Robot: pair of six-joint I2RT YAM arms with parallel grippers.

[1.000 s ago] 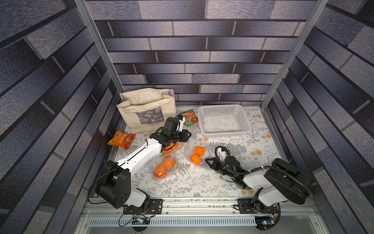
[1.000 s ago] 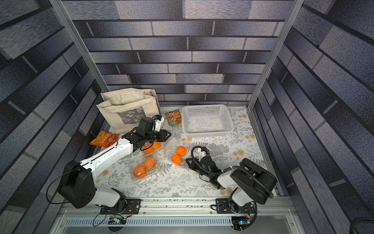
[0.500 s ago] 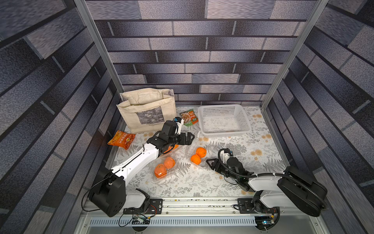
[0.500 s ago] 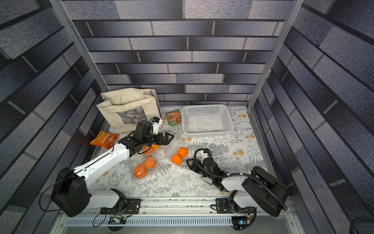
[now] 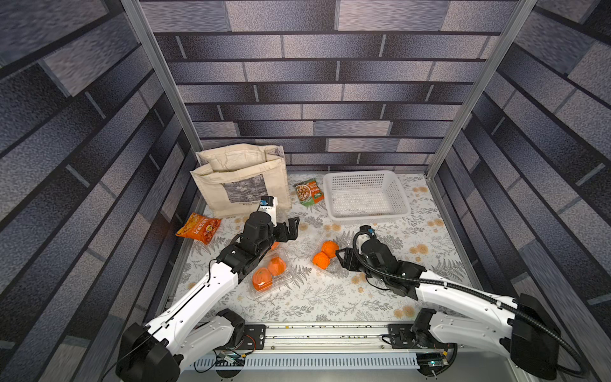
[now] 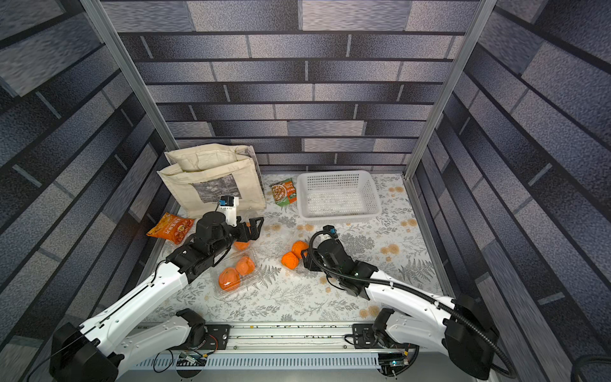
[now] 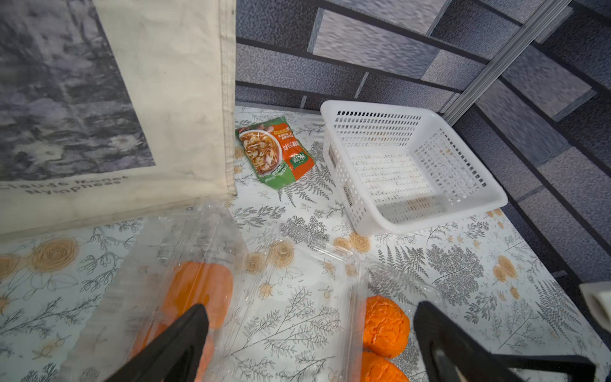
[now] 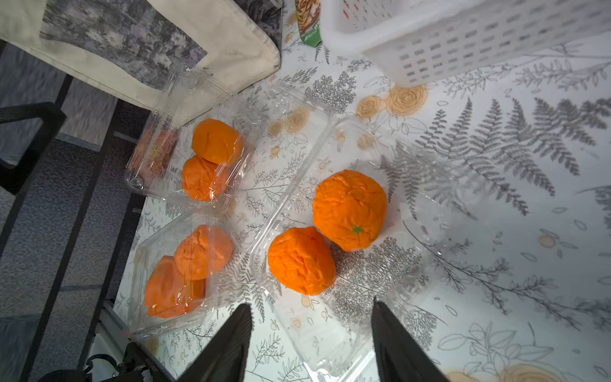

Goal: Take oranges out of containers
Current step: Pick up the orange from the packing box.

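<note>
The right gripper [image 8: 310, 302], open and empty, sits just short of two oranges [image 8: 350, 208] lying in an opened clear clamshell [image 8: 317, 330] on the tabletop [image 8: 496, 264]. The left gripper [image 7: 309, 309], spread wide, holds nothing beside two clamshells [image 8: 155, 155], one closed and one open, each holding two oranges.

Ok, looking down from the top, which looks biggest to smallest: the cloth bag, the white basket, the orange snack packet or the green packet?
In a top view:
1. cloth bag, though it stands tall, nearer the camera
2. white basket
3. orange snack packet
4. green packet, only a little smaller
</note>
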